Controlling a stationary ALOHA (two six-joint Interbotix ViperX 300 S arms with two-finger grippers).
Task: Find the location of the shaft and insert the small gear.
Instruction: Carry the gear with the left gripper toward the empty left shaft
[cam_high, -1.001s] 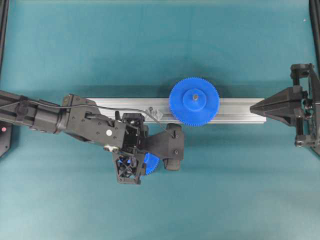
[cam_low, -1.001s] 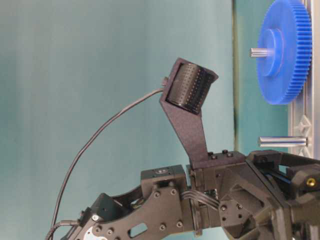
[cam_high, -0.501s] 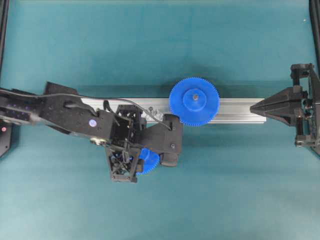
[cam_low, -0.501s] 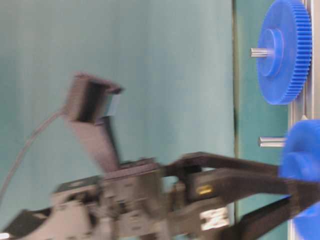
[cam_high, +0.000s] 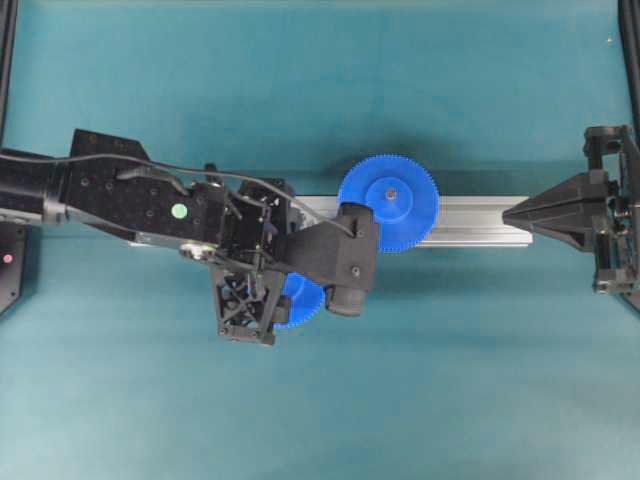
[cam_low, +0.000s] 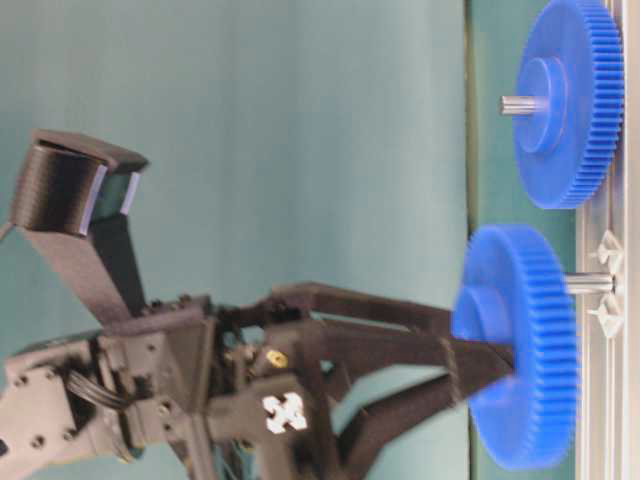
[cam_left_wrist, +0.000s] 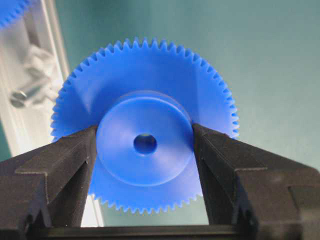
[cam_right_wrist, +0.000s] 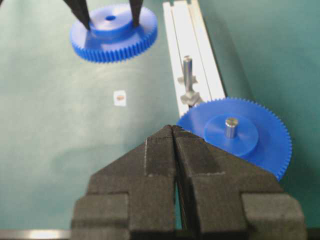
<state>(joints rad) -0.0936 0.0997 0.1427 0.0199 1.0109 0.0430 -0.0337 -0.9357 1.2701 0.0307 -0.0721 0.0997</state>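
The left gripper (cam_left_wrist: 145, 145) pinches the small gear (cam_left_wrist: 145, 150) by its raised hub, one finger on each side, with the centre hole clear between them. In the overhead view the gear (cam_high: 303, 300) hangs off the near side of the rail (cam_high: 470, 220), mostly hidden under the wrist. The shaft (cam_right_wrist: 187, 67) stands upright on the rail, well apart from the gear in the right wrist view, with the large gear (cam_right_wrist: 235, 132) seated further along on its own pin. The step in hand looks to be lining the hole up over the shaft. To do it well, I would hold the gear face square to the shaft, centre the hole on its tip, then push along the axis; any tilt would likely jam the bore. Its teeth may need to mesh with the large gear as it seats. The right gripper (cam_right_wrist: 173, 131) rests at the rail's far end, fingers pressed together, holding nothing.
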